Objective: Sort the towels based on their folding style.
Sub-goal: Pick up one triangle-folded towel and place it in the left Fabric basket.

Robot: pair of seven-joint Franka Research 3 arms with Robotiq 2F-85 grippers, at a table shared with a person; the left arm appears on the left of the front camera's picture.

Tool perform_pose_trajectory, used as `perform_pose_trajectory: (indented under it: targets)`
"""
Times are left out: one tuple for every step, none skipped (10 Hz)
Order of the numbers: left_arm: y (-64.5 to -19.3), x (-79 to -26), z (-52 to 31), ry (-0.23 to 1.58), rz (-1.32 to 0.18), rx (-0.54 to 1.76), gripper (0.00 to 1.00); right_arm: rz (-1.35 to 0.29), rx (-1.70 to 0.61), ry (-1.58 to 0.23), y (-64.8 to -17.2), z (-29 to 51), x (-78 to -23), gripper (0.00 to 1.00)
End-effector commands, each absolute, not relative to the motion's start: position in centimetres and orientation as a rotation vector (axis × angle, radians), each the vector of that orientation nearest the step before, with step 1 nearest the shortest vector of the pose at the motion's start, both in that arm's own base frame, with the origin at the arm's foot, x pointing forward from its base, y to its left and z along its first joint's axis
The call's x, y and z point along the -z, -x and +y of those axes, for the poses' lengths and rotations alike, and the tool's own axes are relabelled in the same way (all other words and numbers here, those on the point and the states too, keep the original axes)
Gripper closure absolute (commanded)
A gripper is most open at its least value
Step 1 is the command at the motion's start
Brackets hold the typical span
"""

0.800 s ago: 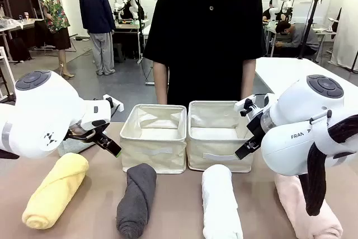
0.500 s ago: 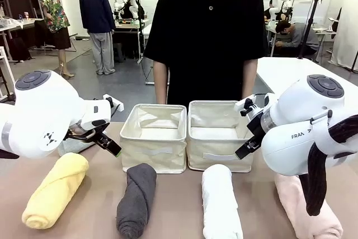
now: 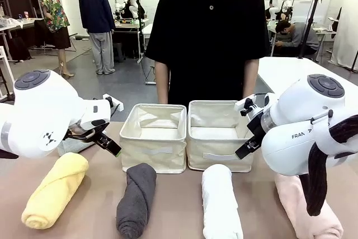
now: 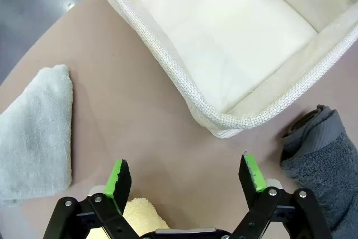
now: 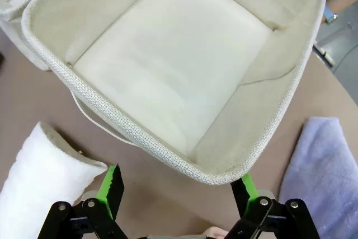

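Four rolled towels lie along the near table edge: yellow point(image 3: 53, 191), dark grey point(image 3: 136, 200), white point(image 3: 221, 205) and pink point(image 3: 305, 214). A pale mint-green folded towel point(image 4: 36, 138) lies flat to the left of my left gripper point(image 4: 185, 173), which hovers open over bare table between the left bin's corner point(image 4: 224, 122), the grey roll point(image 4: 319, 158) and the yellow roll point(image 4: 142, 214). My right gripper point(image 5: 178, 187) hangs open over the right bin's near rim point(image 5: 140, 132), with the white roll point(image 5: 45, 172) on one side and a light blue folded towel point(image 5: 321, 172) on the other.
Two cream fabric bins point(image 3: 155, 136) point(image 3: 218, 135) stand side by side mid-table, both with nothing inside. A person in a black shirt point(image 3: 210, 37) stands right behind them. My bulky white arms flank the bins at left point(image 3: 42, 113) and right point(image 3: 302, 124).
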State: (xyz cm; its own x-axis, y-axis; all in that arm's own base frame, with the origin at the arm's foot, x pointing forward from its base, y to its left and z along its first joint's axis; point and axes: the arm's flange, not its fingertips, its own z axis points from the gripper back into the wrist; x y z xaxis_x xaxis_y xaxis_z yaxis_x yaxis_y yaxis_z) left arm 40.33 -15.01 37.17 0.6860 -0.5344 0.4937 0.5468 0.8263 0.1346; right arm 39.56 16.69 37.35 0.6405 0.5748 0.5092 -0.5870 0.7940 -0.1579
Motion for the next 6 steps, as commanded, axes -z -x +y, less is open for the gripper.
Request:
perform_pose_trajectory:
  targets:
    - [-40.33,-37.17,-15.01,0.024,-0.545,0.606,0.00,-0.573,-0.662,-0.023,-39.55,16.70,-37.35,0.00]
    - [-40.33,-37.17,-15.01,0.024,-0.545,0.606,0.00,-0.573,-0.662,-0.023,-39.55,16.70,-37.35,0.00]
    - [-40.33,-37.17,-15.01,0.024,-0.545,0.606,0.00,-0.573,-0.662,-0.023,-39.55,16.70,-37.35,0.00]
    - [-40.33,-37.17,-15.01,0.024,-0.545,0.606,0.00,-0.573,-0.662,-0.023,-39.55,16.70,-37.35,0.00]
    - [-40.33,-37.17,-15.01,0.024,-0.545,0.606,0.00,-0.573,-0.662,-0.023,-39.55,16.70,-37.35,0.00]
    - [-40.33,-37.17,-15.01,0.024,-0.545,0.606,0.00,-0.573,-0.662,-0.023,-39.55,16.70,-37.35,0.00]
